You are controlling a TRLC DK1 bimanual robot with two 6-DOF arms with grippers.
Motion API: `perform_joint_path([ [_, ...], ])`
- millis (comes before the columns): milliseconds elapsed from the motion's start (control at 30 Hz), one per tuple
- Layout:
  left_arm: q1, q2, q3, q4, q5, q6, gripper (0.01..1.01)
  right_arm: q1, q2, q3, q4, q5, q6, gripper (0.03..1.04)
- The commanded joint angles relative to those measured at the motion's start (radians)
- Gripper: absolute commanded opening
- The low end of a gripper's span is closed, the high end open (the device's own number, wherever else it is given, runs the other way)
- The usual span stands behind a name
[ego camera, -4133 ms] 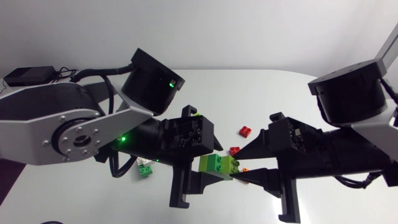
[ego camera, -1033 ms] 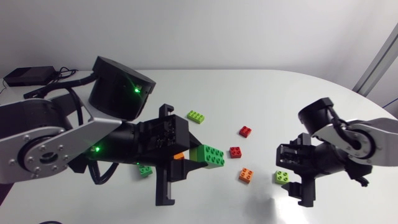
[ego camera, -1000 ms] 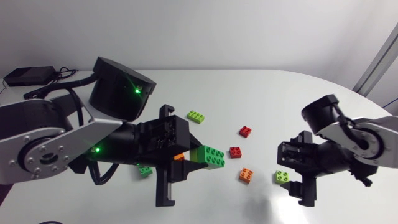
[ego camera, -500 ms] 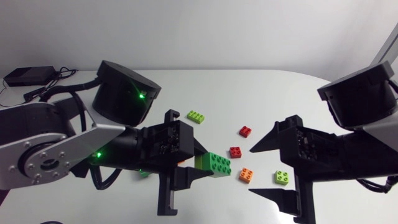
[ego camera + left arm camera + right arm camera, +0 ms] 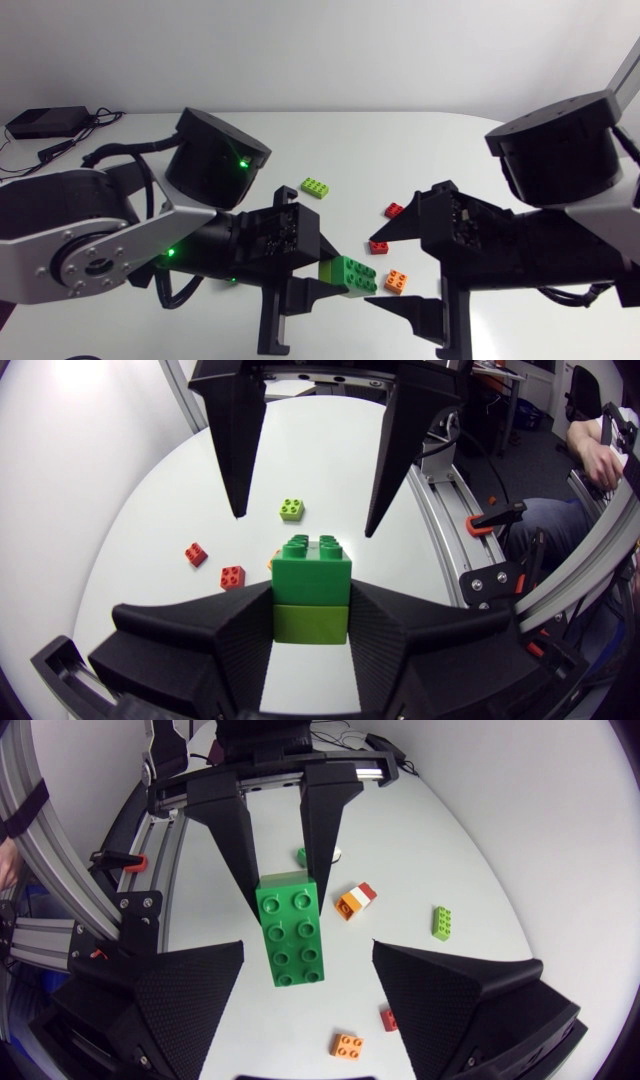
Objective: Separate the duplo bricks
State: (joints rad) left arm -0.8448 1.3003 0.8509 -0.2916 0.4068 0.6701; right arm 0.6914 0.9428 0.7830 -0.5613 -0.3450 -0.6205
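robotics laboratory bench. evidence: glossy white round-edged table (image 5: 400, 150) flanked by two silver-grey and black jointed robot arms, left (image 5: 90, 250) and right (image 5: 560, 160); small black box with trailing cables (image 5: 45, 122) at one corner; small coloured plastic toy bricks (image 5: 316, 187) scattered as test pieces.

glossy plastic green brick (image 5: 312, 577), matt black pincer (image 5: 311, 635)

White table (image 5: 430, 135), seen from above: 1 black box (image 5: 45, 122) lay at its far left corner, black cables (image 5: 105, 116) trailing beside the box.
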Motion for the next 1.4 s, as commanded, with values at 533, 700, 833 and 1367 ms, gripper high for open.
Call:
perform_joint_path([
  [533,0.021,-0.021,0.073,-0.054,0.095,-0.035,0.326,0.039,0.031,-0.021,0.014,-0.051,0.028,0.45],
  [700,0.038,-0.038,0.074,-0.067,0.112,-0.033,0.326,0.04,0.031,-0.033,0.009,-0.058,0.019,0.37],
  [833,0.043,-0.039,0.08,-0.069,0.115,-0.038,0.408,0.053,0.03,-0.031,0.0,-0.06,0.019,0.31],
  [1367,0.067,-0.049,0.07,-0.141,0.148,0.011,0.861,0.043,-0.018,0.028,-0.069,-0.061,0.011,0.31],
])
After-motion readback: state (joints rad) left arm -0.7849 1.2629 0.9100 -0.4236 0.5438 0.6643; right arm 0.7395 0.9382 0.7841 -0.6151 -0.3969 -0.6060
